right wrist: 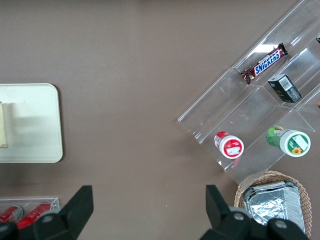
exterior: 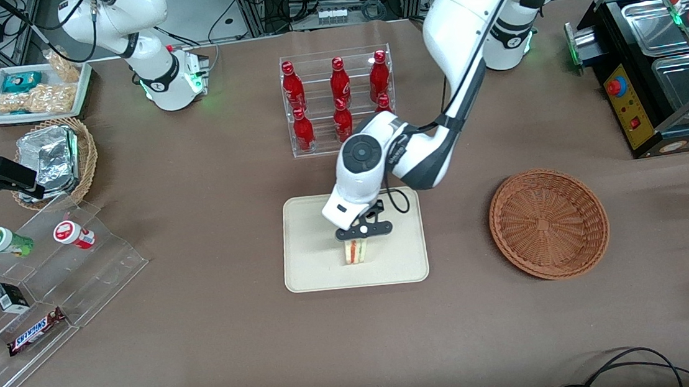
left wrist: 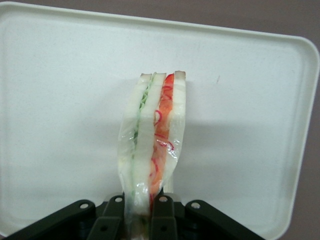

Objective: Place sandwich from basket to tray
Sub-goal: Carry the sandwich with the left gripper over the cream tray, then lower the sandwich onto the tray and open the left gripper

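Observation:
The sandwich point(exterior: 356, 252) point(left wrist: 152, 135) is a clear-wrapped wedge of white bread with green and red-orange filling, held upright over the middle of the cream tray point(exterior: 312, 246) point(left wrist: 60, 100). My left gripper point(exterior: 363, 232) point(left wrist: 142, 220) is shut on its upper end, the two black fingers point(left wrist: 165, 220) pinching the wrap and bread. The sandwich's lower end is at the tray surface; I cannot tell whether it touches. The reddish-brown basket point(exterior: 548, 223) lies beside the tray toward the working arm's end of the table, with nothing in it.
A clear rack of red bottles point(exterior: 339, 100) stands just farther from the front camera than the tray. Toward the parked arm's end are a tan basket of foil packets point(exterior: 54, 159), a stepped acrylic snack shelf point(exterior: 47, 288) and a white bin point(exterior: 36, 89). A black appliance point(exterior: 664, 66) is beside the working arm.

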`<state>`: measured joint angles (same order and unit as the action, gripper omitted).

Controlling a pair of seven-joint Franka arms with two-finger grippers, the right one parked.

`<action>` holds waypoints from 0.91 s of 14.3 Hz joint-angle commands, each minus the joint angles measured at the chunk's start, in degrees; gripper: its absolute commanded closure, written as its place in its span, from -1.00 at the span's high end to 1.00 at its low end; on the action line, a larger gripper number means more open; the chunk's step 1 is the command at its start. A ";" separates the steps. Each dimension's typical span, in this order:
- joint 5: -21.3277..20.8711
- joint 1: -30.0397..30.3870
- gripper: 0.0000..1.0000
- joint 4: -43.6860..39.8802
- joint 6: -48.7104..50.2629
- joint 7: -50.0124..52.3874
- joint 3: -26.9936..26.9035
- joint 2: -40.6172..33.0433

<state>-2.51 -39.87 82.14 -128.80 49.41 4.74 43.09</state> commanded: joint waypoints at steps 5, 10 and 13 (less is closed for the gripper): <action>-3.82 -1.27 1.00 -2.07 0.22 6.57 -1.22 1.39; -3.73 1.19 1.00 -1.55 7.84 6.31 -1.48 -7.47; -3.82 4.26 1.00 -1.46 16.36 4.37 -1.48 -13.10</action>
<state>-5.90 -37.38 78.94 -116.79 54.37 3.08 34.48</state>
